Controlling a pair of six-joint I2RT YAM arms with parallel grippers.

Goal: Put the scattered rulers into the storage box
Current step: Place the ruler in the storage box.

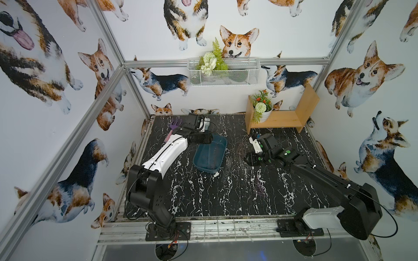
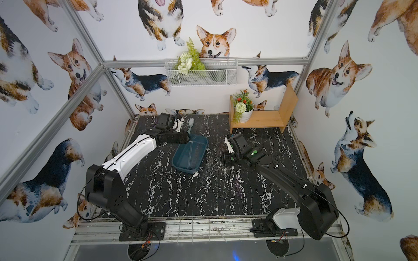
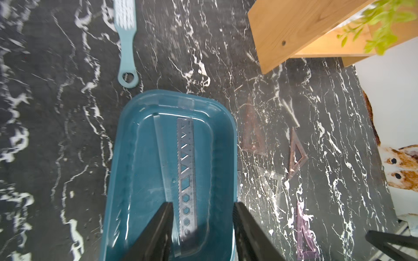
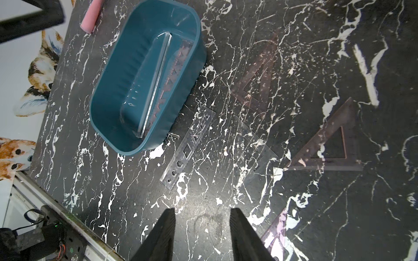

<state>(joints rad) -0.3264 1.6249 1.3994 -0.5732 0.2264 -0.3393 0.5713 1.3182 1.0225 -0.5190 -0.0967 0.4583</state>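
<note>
The storage box [image 3: 172,95] is a dark teal tub near the middle of the table [image 1: 201,156]. Two rulers lie lengthwise in it, a clear strip [image 3: 164,158] and a tinted stencil ruler [image 3: 186,171]. My left gripper [image 3: 203,209] hangs open over one end of the tub, holding nothing. Another clear stencil ruler [image 4: 190,146] lies flat on the table beside the tub [image 4: 99,95]. My right gripper [image 4: 202,215] stands open just above bare tabletop, a short way from that ruler. In both top views it sits right of the tub [image 1: 248,159].
Several see-through set squares lie right of the tub: reddish ones [image 4: 257,74] [image 4: 328,144], a clear one [image 4: 255,144], a purple one [image 4: 278,228]. A pale brush [image 3: 126,45] and a purple-pink rake [image 1: 172,130] lie at the back left. A wooden shelf [image 1: 282,113] stands back right.
</note>
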